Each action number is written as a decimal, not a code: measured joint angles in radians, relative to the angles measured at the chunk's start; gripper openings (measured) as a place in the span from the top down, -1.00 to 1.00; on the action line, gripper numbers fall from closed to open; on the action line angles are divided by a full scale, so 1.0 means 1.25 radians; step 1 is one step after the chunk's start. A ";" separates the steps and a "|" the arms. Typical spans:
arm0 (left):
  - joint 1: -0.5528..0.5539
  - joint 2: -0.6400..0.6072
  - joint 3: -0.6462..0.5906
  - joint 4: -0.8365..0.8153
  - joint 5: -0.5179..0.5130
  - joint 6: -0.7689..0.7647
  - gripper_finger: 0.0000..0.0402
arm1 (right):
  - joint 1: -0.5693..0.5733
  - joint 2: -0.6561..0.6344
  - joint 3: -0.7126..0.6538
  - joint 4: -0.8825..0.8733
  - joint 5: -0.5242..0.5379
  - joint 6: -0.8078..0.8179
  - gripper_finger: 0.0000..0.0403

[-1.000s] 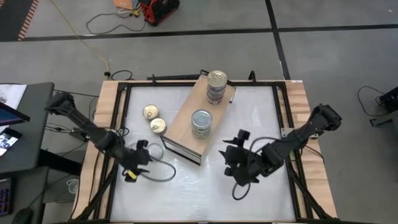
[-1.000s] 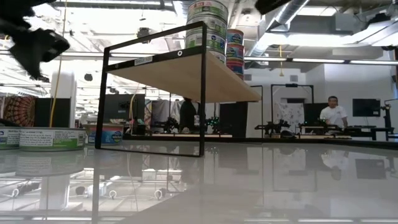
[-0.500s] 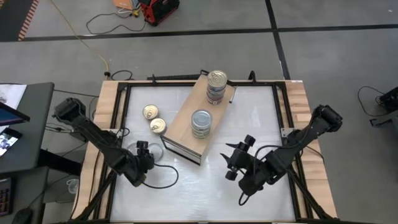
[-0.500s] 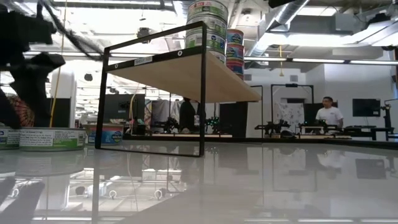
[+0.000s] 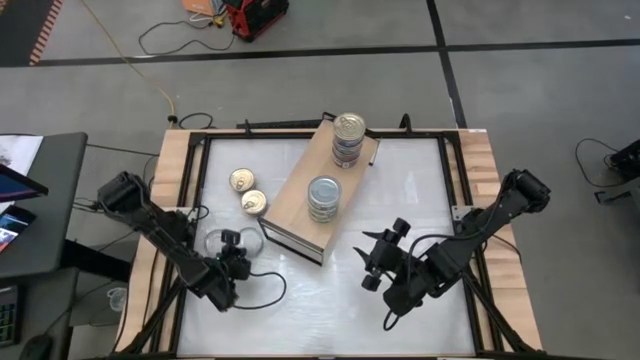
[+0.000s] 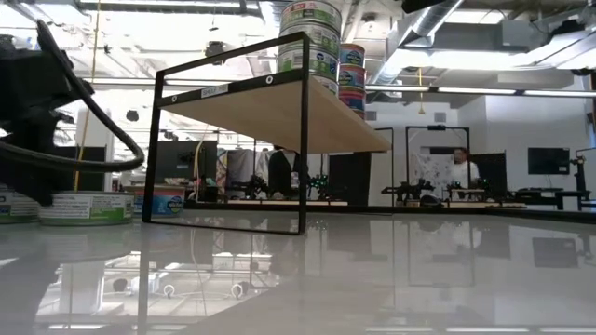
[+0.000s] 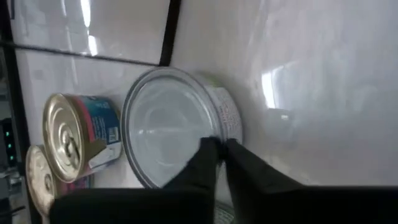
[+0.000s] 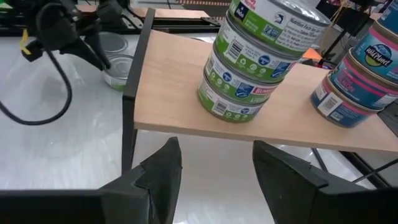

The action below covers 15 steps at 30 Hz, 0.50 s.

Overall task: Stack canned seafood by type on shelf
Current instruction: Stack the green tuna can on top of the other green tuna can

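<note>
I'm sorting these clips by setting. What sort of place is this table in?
Probably a robotics lab or workshop hall: bare concrete floor with loose cables around the table, exposed ceiling ducts, and more benches with a person behind.

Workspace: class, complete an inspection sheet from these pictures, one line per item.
Surface: white table, wooden rails.
Job's things: shelf carries a silver-lid stack and a gold-lid stack; two gold tins and two silver tins stand on the table.
Clutter: nothing seen.
Tools: left tool pinches one silver tin's rim; right tool open, facing the shelf.
Cables: black loop beside the left arm.
Surroundings: grey floor, person far behind.
</note>
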State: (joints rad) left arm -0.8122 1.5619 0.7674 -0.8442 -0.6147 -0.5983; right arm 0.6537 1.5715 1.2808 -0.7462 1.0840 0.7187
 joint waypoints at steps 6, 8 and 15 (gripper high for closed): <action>-0.013 0.005 0.021 0.021 0.101 -0.015 1.00 | 0.000 0.000 0.000 0.001 0.000 0.008 -0.15; -0.017 0.013 0.020 0.027 0.135 -0.023 1.00 | 0.000 0.000 0.000 0.003 0.000 0.008 -0.15; -0.018 0.005 0.027 0.023 0.115 -0.058 1.00 | 0.006 0.000 0.000 0.017 -0.001 0.011 -0.15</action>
State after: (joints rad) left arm -0.8346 1.5681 0.8017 -0.8158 -0.4703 -0.6712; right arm 0.6609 1.5715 1.2808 -0.7246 1.0832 0.7327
